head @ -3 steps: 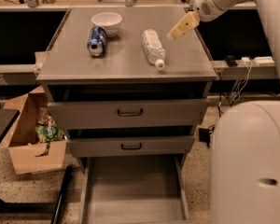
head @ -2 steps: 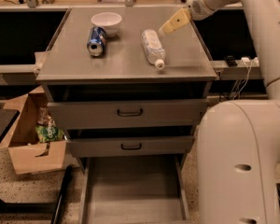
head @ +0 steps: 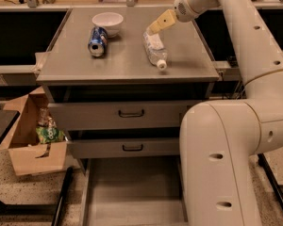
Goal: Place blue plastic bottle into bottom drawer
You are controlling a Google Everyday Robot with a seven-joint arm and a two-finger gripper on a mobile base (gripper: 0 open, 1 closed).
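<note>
The blue plastic bottle (head: 155,49) lies on its side on the grey cabinet top (head: 125,60), white cap toward the front. My gripper (head: 156,25) hangs just above the bottle's far end, its tan fingers pointing down-left. The bottom drawer (head: 132,192) is pulled out at the foot of the cabinet, a shallow grey tray with nothing in it.
A blue soda can (head: 97,41) lies on its side left of the bottle, with a white bowl (head: 107,22) behind it. Two upper drawers with black handles (head: 131,113) are shut. A cardboard box (head: 35,142) stands on the floor at the left. My large arm fills the right side.
My gripper has moved left and down across the cabinet top, from beyond the bottle's right side to just over its far end. The bottle, can and bowl have not moved.
</note>
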